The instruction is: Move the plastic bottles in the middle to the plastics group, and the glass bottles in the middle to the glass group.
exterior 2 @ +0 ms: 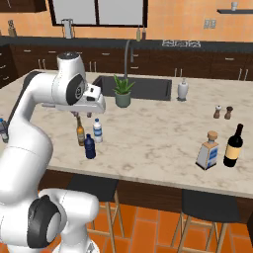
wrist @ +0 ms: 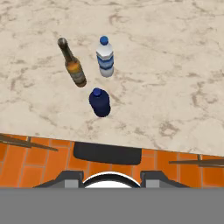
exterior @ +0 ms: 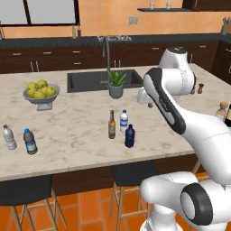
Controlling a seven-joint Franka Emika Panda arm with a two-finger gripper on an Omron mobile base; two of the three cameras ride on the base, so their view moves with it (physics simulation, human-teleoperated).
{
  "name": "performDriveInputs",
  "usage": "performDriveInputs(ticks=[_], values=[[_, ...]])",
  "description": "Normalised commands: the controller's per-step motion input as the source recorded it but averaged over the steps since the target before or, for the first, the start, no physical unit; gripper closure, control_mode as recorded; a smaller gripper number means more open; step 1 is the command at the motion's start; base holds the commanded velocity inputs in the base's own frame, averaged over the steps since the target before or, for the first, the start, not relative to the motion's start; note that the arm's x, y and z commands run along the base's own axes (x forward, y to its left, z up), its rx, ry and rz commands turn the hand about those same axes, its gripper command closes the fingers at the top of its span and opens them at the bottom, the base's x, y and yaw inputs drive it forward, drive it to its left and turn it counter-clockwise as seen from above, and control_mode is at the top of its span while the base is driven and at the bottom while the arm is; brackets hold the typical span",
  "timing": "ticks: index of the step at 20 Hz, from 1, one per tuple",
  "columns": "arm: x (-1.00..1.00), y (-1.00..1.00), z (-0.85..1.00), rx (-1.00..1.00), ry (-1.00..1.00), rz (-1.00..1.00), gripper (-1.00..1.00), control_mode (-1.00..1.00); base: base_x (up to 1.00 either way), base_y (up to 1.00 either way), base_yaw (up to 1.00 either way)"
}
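Three bottles stand close together near the counter's front edge. They are the slender amber-brown glass bottle (exterior: 112,125) (wrist: 73,65), the clear plastic bottle with a blue label (exterior: 123,121) (wrist: 105,57), and the dark navy bottle (exterior: 130,136) (wrist: 100,103). My gripper (exterior 2: 82,115) (wrist: 111,179) hangs above them, open and holding nothing. The plastics group stands far left: a greyish clear bottle (exterior: 9,137) and a blue-capped bottle (exterior: 30,141). The glass group stands far right: a pale tan-topped bottle (exterior 2: 208,150) and a dark bottle (exterior 2: 233,146).
A potted plant (exterior: 116,84) and the sink (exterior: 90,81) lie behind the middle bottles. A bowl of yellow-green fruit (exterior: 41,92) sits back left. Two shakers (exterior 2: 222,112) and a soap dispenser (exterior 2: 183,89) stand back right. Stools (exterior: 131,173) sit under the counter edge.
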Motion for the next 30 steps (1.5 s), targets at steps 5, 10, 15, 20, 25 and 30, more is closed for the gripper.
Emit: performDriveInputs(ticks=[5, 10, 15, 20, 25, 30], values=[[-0.43, 0.00, -0.13, 0.00, 0.04, 0.03, -1.00, -1.00, 0.00, 0.00, 0.00], [0.23, 0.13, -0.31, 0.00, 0.01, 0.01, -1.00, -1.00, 0.00, 0.00, 0.00], [0.89, 0.33, -0.52, 0.00, 0.00, 0.04, -1.00, -1.00, 0.00, 0.00, 0.00], [0.51, 0.18, -0.66, 0.00, 0.00, 0.05, -1.00, -1.00, 0.00, 0.00, 0.00], [0.31, 0.05, -0.64, 0.00, -0.05, 0.00, -1.00, -1.00, 0.00, 0.00, 0.00], [0.05, 0.00, -0.30, 0.00, 0.00, 0.00, -1.00, -1.00, 0.00, 0.00, 0.00]])
